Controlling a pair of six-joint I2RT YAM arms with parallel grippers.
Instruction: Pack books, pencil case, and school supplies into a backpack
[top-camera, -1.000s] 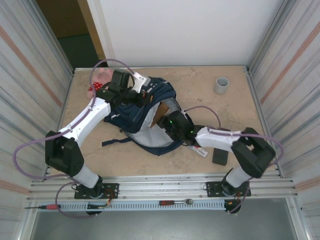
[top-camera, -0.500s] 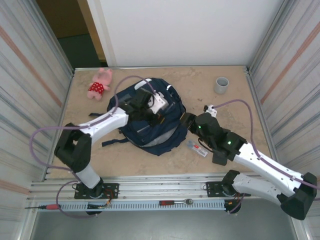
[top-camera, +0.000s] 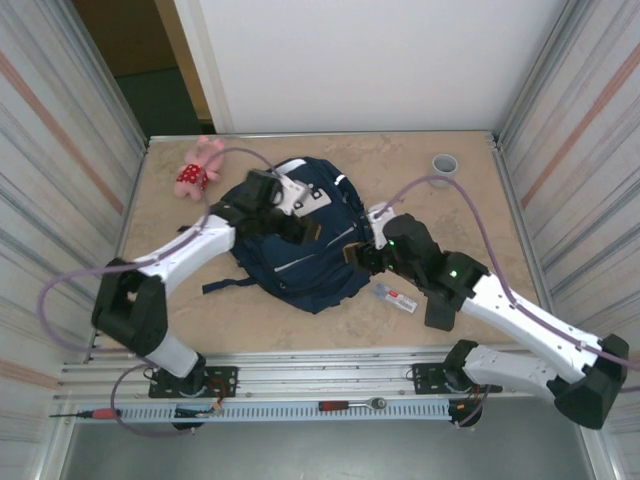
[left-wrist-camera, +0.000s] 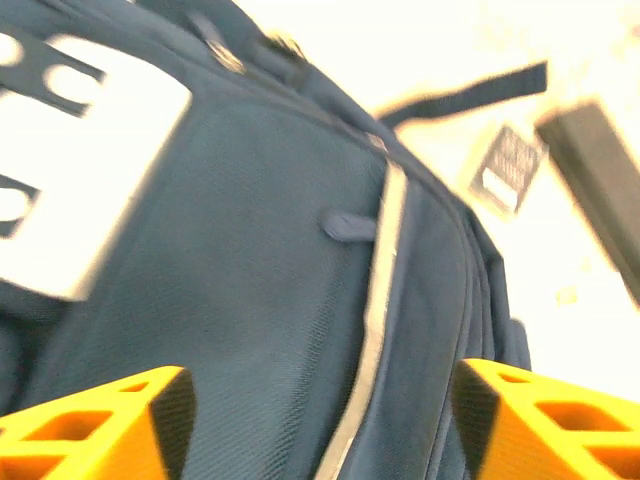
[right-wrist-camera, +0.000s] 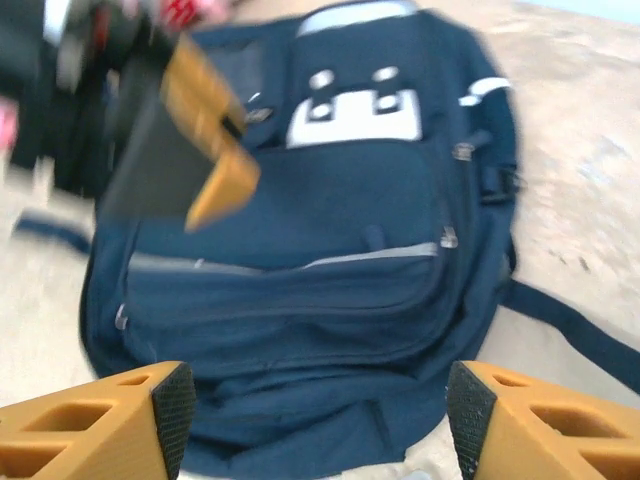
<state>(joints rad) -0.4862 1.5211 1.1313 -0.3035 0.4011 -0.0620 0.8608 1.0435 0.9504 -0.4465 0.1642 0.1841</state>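
Note:
The navy backpack (top-camera: 300, 262) lies flat and closed at mid-table, its white patch (top-camera: 318, 200) facing up. My left gripper (top-camera: 308, 228) hovers open over the backpack's upper front. In the left wrist view the orange fingers (left-wrist-camera: 110, 420) stand wide apart above the blue fabric (left-wrist-camera: 250, 250), holding nothing. My right gripper (top-camera: 358, 252) is open at the backpack's right edge and faces the backpack (right-wrist-camera: 330, 250), its gap (right-wrist-camera: 318, 400) empty. The clear pack with a red label (top-camera: 395, 297) and the dark grey rectangle (top-camera: 440, 312) lie on the table to the right. The books and pencil case are hidden.
A grey cup (top-camera: 444, 165) stands at the back right and a pink plush toy (top-camera: 197, 168) lies at the back left. A loose backpack strap (top-camera: 222, 285) trails left. Corrugated walls close in both sides of the table (top-camera: 480, 230).
The backpack, open a second ago with a book showing, now lies closed. My left gripper has opened and drawn back slightly. The right gripper has risen at the backpack's right edge.

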